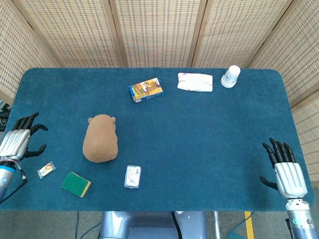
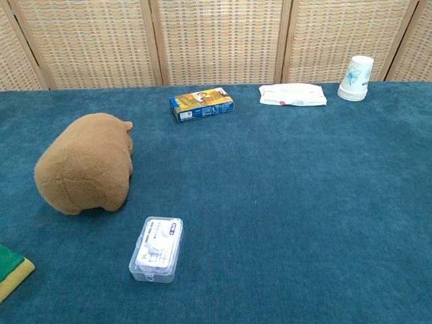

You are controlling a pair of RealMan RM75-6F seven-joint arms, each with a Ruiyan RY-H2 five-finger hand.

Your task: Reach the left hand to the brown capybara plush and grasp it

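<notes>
The brown capybara plush (image 1: 100,138) lies on the blue table (image 1: 199,129), left of centre, head pointing to the far side; in the chest view the plush (image 2: 86,163) fills the left side. My left hand (image 1: 20,141) hovers at the table's left edge, well left of the plush, fingers spread and holding nothing. My right hand (image 1: 285,170) stands open at the table's front right corner, empty. Neither hand shows in the chest view.
A clear plastic box (image 1: 132,176) lies just in front of the plush, a green-and-yellow sponge (image 1: 76,184) and a small sachet (image 1: 46,170) to its front left. At the back sit a colourful carton (image 1: 146,90), a white packet (image 1: 195,82) and paper cups (image 1: 231,76).
</notes>
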